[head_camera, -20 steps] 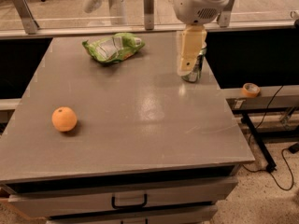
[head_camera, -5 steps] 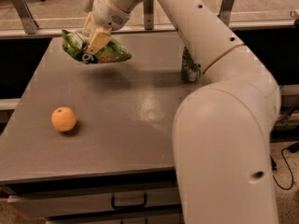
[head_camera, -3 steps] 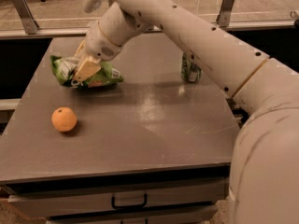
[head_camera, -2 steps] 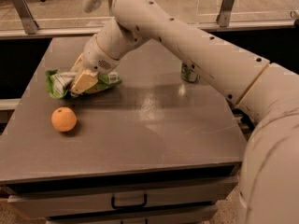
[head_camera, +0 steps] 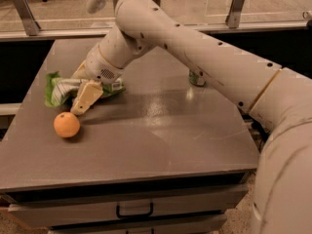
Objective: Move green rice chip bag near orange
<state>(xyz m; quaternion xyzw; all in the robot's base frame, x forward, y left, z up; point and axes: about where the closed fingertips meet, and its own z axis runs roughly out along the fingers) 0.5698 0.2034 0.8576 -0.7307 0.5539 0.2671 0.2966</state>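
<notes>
Grey table (head_camera: 161,140) with a drawer handle (head_camera: 134,211) below its front edge is viewed from above. The white robot arm (head_camera: 195,48) is extended from the right across to the table's left side, where the gripper (head_camera: 83,92) is held low. The green rice chip bag (head_camera: 56,89) is under the open jaws near the left edge; whether it touches the surface cannot be told. The orange (head_camera: 67,125) is seen just in front of the bag, near the lower fingertip but apart from it. A drink can (head_camera: 196,78) is mostly hidden behind the arm.
</notes>
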